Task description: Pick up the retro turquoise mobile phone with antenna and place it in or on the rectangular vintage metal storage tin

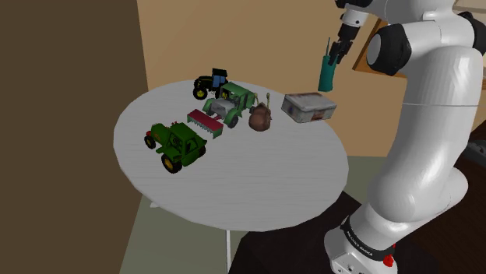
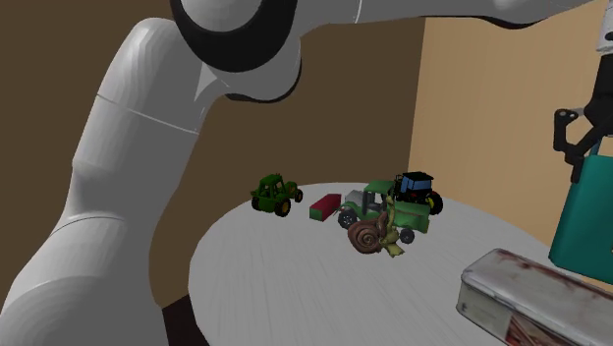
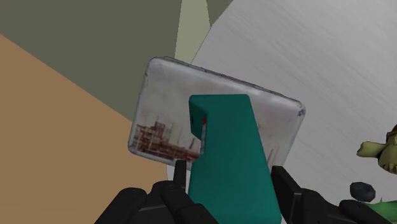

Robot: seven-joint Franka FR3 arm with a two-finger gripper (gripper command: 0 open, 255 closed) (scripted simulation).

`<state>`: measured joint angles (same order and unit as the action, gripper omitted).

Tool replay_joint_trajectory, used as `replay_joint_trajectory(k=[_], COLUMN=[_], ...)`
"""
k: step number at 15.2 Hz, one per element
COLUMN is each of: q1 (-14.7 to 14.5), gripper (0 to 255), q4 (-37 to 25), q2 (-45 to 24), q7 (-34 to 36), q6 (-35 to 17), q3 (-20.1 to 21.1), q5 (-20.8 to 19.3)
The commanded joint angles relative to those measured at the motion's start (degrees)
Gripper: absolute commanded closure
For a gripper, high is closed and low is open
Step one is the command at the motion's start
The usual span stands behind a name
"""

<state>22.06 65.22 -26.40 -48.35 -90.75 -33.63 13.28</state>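
Right now the black gripper is clenched on the top end of a teal phone, which hangs upright in the air, clear of the bench. Seen from the wrist, the phone sits between the two fingers with the worn grey tin below it. The tin rests near the bench's edge, its lid shut. Farther across the round white top stand a brown rounded figure, a red trailer and three toy tractors: a grey-and-green one, a dark one and a green one.
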Motion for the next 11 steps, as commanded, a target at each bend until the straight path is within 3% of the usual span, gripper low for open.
replay_joint_trajectory(k=[1,11], q1=[-0.84,-2.83], gripper=[255,255], q4=[3.07,13.27], q2=[0.96,2.45], q7=[0.02,-0.12], q6=[-2.20,-10.87], q3=[-0.10,-0.06], q5=[-0.45,-1.09])
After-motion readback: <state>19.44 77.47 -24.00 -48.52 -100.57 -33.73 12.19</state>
